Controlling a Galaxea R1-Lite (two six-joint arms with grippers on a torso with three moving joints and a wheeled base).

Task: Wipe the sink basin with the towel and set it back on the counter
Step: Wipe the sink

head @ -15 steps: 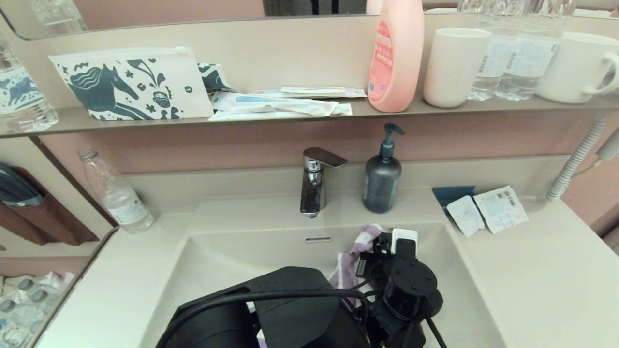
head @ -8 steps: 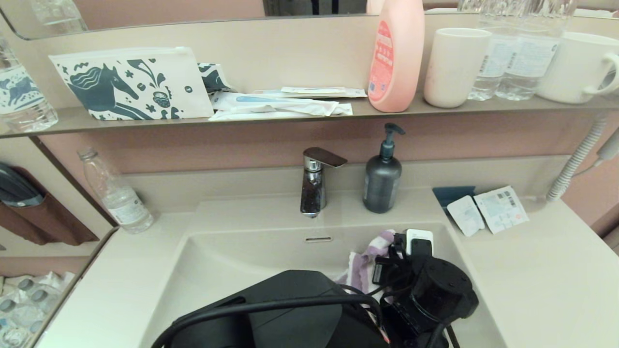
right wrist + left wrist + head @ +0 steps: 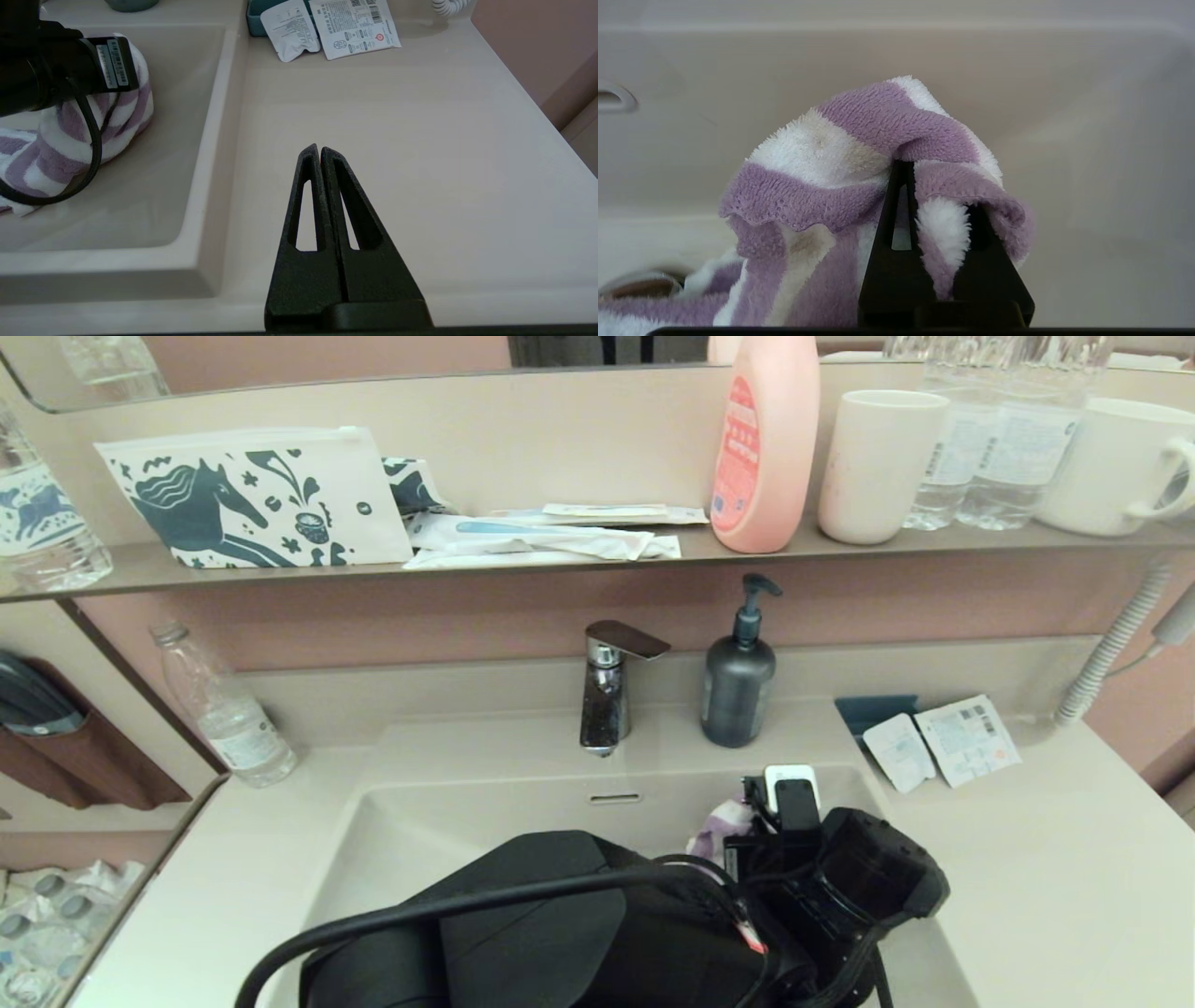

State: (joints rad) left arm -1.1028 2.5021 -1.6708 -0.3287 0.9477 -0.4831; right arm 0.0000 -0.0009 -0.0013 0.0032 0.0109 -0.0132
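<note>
We see the left gripper [image 3: 941,186] clamped on a fold of the towel [image 3: 859,154] low inside the sink basin [image 3: 1087,140], at lower centre of the head view. Our right gripper [image 3: 320,151] hangs over the counter [image 3: 420,140], fingers pressed together, holding nothing.

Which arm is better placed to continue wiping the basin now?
The left. Its tool is already shut on the towel inside the sink basin, at its right side. The right tool hangs shut and empty over the counter.

The print on the sachets [image 3: 329,28] and pink bottle [image 3: 761,443] is illegible.
</note>
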